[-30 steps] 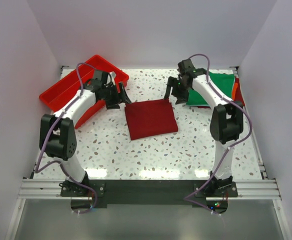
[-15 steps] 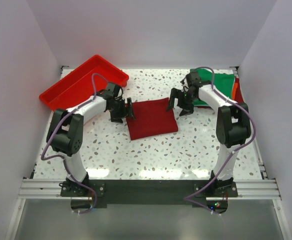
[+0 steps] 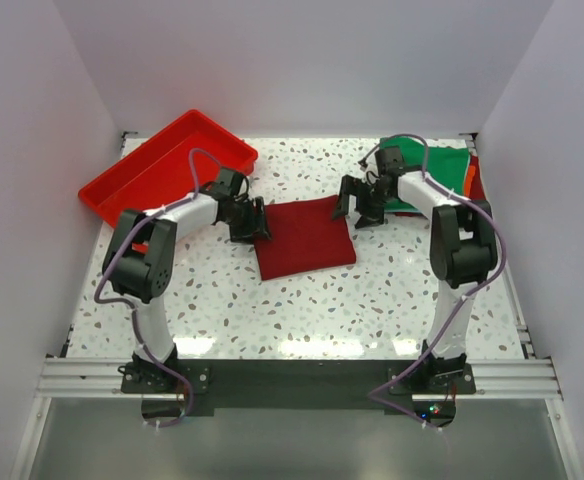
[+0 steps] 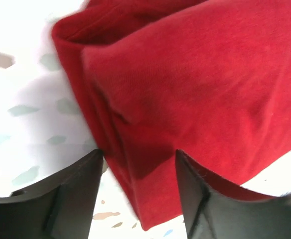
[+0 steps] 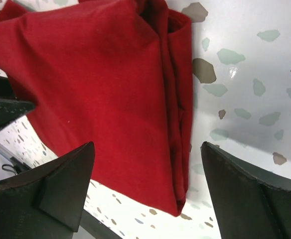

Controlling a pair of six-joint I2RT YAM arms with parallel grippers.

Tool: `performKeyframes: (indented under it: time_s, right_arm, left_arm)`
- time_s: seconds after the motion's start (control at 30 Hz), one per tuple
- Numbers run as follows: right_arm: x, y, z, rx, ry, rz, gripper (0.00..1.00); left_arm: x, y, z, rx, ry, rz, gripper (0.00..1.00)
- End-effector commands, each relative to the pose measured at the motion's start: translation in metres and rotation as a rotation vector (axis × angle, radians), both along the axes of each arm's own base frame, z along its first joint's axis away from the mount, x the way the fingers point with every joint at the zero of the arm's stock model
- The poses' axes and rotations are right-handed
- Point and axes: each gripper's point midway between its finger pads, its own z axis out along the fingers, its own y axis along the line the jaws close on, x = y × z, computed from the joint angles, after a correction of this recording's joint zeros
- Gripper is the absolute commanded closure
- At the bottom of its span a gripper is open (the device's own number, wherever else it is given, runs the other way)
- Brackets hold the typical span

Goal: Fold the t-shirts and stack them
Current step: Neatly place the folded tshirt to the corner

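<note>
Maroon t-shirt (image 3: 302, 240) lay nearly square, slightly skewed. Left gripper (image 3: 257, 222) had scooted up to its far-left corner, right gripper (image 3: 355, 207) sat at the far-right, both spread open.

The folded shirt (image 3: 302, 238) lies flat in the middle of the table (image 3: 302, 310). The left gripper (image 3: 255, 222) sits at its far left corner and the right gripper (image 3: 357, 205) at its far right corner, one on each side. The tray (image 3: 162, 165) is in the table's far left corner. The pile of shirts (image 3: 442, 165) lies in the far right corner, behind the right gripper.
</note>
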Motion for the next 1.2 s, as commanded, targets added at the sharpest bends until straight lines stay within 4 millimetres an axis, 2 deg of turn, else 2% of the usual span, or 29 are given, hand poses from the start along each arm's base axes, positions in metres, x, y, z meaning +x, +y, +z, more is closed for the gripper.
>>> performKeyframes:
  time_s: [0.0, 0.2, 0.33, 0.5, 0.6, 0.73, 0.87, 1.03, 1.13, 1.17]
  right_arm:
    - [0.004, 0.001, -0.006, 0.042, -0.022, 0.034, 0.09]
    - [0.005, 0.003, -0.021, 0.061, 0.006, 0.042, 0.09]
    - [0.004, 0.005, -0.033, 0.074, 0.023, 0.044, 0.09]
    - [0.0, 0.005, -0.047, 0.071, 0.044, 0.049, 0.09]
    - [-0.007, 0.005, -0.056, 0.071, 0.064, 0.049, 0.1]
    - [-0.023, 0.009, -0.066, 0.078, 0.092, 0.068, 0.12]
    - [-0.04, 0.025, -0.078, 0.073, 0.119, 0.112, 0.16]
    - [-0.044, 0.04, -0.09, 0.051, 0.127, 0.13, 0.22]
    - [-0.045, 0.042, -0.093, 0.026, 0.125, 0.137, 0.32]
    - [-0.045, 0.042, -0.093, 0.018, 0.124, 0.137, 0.41]
  left_arm:
    - [0.0, 0.002, -0.021, 0.012, 0.015, -0.014, 0.39]
    - [-0.011, 0.003, -0.03, 0.016, 0.053, -0.025, 0.57]
    - [-0.018, 0.006, -0.035, 0.022, 0.07, -0.026, 0.74]
    - [-0.026, 0.009, -0.044, 0.034, 0.1, -0.03, 0.89]
    - [-0.026, 0.009, -0.045, 0.036, 0.101, -0.031, 0.94]
    - [-0.028, 0.009, -0.049, 0.036, 0.112, -0.034, 0.95]
    - [-0.029, 0.008, -0.051, 0.03, 0.116, -0.034, 0.97]
    - [-0.029, 0.007, -0.05, 0.023, 0.114, -0.035, 0.97]
    - [-0.029, 0.007, -0.05, 0.021, 0.115, -0.035, 0.97]
    - [-0.029, 0.007, -0.05, 0.02, 0.115, -0.036, 0.97]
